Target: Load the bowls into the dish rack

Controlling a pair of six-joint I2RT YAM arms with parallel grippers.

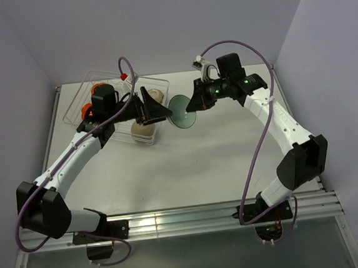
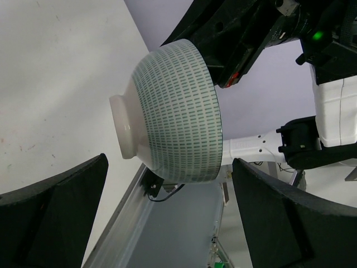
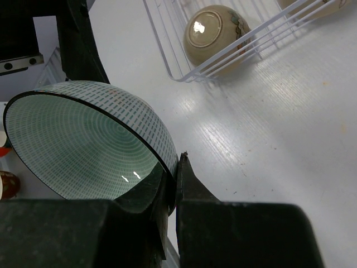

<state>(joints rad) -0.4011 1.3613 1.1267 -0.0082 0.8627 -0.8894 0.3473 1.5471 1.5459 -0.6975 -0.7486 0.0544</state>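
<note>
The right arm (image 1: 278,116) has its jaws clamped on the rim of the teal bowl (image 3: 83,139), holding it on edge above the bench (image 1: 188,164), just beside the dish rack (image 1: 78,96). The left arm (image 1: 74,152), jaws wide apart, faces the bowl's foot, probably ready to take it for slotting near a cream bowl (image 3: 215,33).

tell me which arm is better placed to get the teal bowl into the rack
Left, probably. The rack sits on its side of the table, right by the open left gripper, which faces the bowl. The right gripper pinches the bowl's rim, farther from the rack.
</note>
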